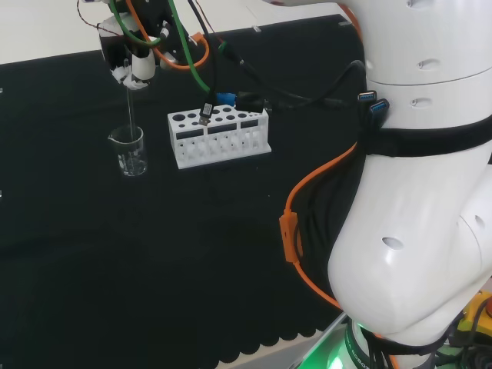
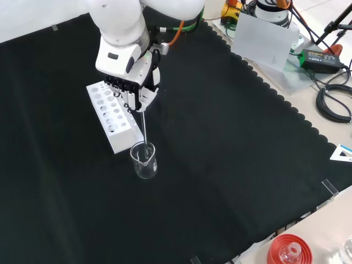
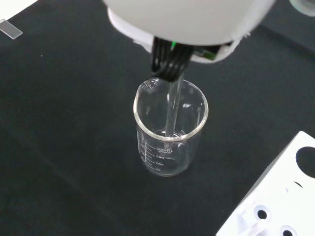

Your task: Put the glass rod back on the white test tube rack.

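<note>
Hand [image 2: 135,88] poised above a clear glass beaker [image 2: 143,160], fingers [image 1: 132,73] curled round the top of the glass rod [image 1: 131,115]. Rod hanging near upright, lower end down inside the beaker — seen in the wrist view reaching toward its bottom. White test tube rack [image 1: 221,137] lying on the black-clothed surface [image 2: 231,143] just beside the beaker — to its right in the head view, behind and left in the front view.

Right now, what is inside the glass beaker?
The lower end of the glass rod, held upright by the hand, reaches into the beaker. Whether liquid is present cannot be told; the glass is clear.
</note>
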